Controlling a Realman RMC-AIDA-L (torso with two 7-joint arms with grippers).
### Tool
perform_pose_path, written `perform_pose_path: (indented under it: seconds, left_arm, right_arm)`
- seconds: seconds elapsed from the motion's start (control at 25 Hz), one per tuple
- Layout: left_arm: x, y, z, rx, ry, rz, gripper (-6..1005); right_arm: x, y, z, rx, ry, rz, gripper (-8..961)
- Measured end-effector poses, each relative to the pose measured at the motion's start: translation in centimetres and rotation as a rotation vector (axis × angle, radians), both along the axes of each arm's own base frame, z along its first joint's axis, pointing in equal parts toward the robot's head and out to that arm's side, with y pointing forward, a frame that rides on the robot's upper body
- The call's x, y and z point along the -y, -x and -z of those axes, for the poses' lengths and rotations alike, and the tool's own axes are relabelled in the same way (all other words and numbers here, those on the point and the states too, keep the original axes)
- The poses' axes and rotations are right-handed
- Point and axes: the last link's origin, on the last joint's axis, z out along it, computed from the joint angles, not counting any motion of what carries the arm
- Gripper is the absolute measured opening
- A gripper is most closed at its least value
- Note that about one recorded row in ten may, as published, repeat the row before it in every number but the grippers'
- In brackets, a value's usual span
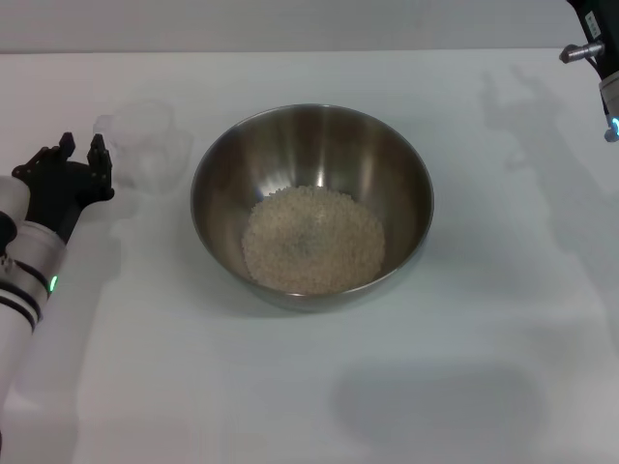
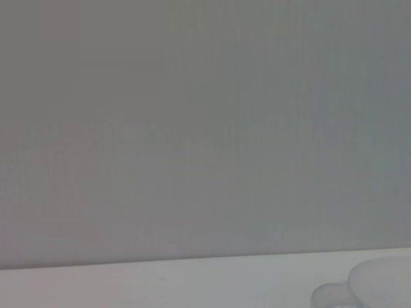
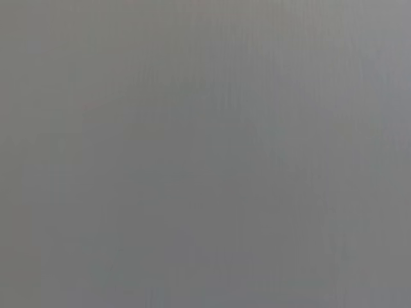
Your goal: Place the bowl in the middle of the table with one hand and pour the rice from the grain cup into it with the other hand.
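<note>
The steel bowl (image 1: 311, 155) stands in the middle of the white table (image 1: 484, 319), and a flat heap of rice (image 1: 312, 240) covers its bottom. Left of the bowl stands the clear grain cup (image 1: 145, 145), upright, and I see no rice in it. My left gripper (image 1: 82, 153) is moving just left of the cup, open, with nothing between its black fingers (image 1: 98, 155). The left wrist view catches the cup (image 2: 379, 287) only as a pale blur at its edge. My right arm (image 1: 598, 58) hangs raised at the far right corner, well away from the bowl.
The table's far edge (image 1: 290, 52) runs behind the bowl and the cup. Shadows of the arms fall on the white top at the right and front. The right wrist view is plain grey.
</note>
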Motion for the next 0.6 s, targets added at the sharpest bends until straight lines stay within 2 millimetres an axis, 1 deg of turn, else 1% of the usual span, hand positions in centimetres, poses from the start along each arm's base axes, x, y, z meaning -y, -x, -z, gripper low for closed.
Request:
perform_pose_path:
  seconds: [0.2,0.24,0.28,0.36,0.4,0.44,0.48,0.6]
  left_arm:
    - [0.9,0.9,-0.2,0.003,-0.005,-0.022,290]
    - [1.7,1.3,-0.1,0.019,-0.009,-0.035,302]
    - [1.7,1.3,-0.1,0.019,-0.009,-0.035,316]
    - [2.6,1.4,0.0,0.038,-0.011,-0.034,344]
    - [3.1,1.4,0.0,0.051,-0.018,-0.021,358]
    - [4.2,1.2,-0.3,0.082,-0.045,0.022,372]
    - [4.2,1.2,-0.3,0.082,-0.045,0.022,375]
    - [5.5,0.9,-1.3,0.143,-0.112,0.086,382]
  right_arm:
    - [0.0,0.0,-0.1,-0.001,-0.003,0.002,406]
    - [0.0,-0.1,-0.1,-0.001,-0.005,0.004,406]
    - [0.0,-0.1,-0.1,-0.001,-0.005,0.004,406]
    - [-0.1,-0.2,-0.2,0.001,-0.006,0.008,406]
    - [-0.1,-0.2,-0.2,0.001,-0.005,0.010,406]
    - [-0.1,-0.3,-0.2,0.001,-0.005,0.018,406]
    - [-0.1,-0.3,-0.2,0.001,-0.005,0.018,406]
    - [-0.1,-0.6,-0.2,-0.001,-0.007,0.029,406]
